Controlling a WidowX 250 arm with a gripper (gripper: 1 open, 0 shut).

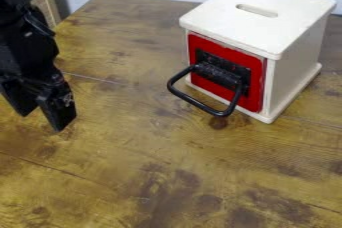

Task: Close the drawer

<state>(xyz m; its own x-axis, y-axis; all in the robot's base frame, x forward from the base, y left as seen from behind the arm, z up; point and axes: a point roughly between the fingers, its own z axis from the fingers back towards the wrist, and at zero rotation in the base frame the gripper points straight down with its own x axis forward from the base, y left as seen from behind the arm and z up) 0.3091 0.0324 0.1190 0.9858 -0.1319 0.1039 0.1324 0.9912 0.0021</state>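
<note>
A: Status, left to right?

B: Black robot gripper (40, 105) at far left edge, pointing down at the worn brown wooden table (147, 172). Fingers (56, 112) hang just above the tabletop. Two fingers visible with a gap between them, nothing in the gap. Jaws apart, holding nothing.

A: Where's the target?

B: Well to the right of the gripper and a bit farther back. Pale wooden cube box (267, 32) with a single slot (258, 11) cut in its top. The red-fronted drawer with black centre panel (225, 74) sits in the box face that is turned toward the gripper side and the camera.

A: Handle?

B: Large black wire loop handle (201, 92) sticks out from the drawer front toward the gripper, its lower bar resting on or just over the table; can't tell which. It's the closest part of the box to the gripper, still well apart from it. No contact.

A: Drawer in or out?

B: Red front looks close to flush with the box frame. Can't tell from this angle if it's fully seated.

A: Anything between gripper and handle?

B: Bare wood only. Box sits flat on the table, near the right rear corner.
</note>
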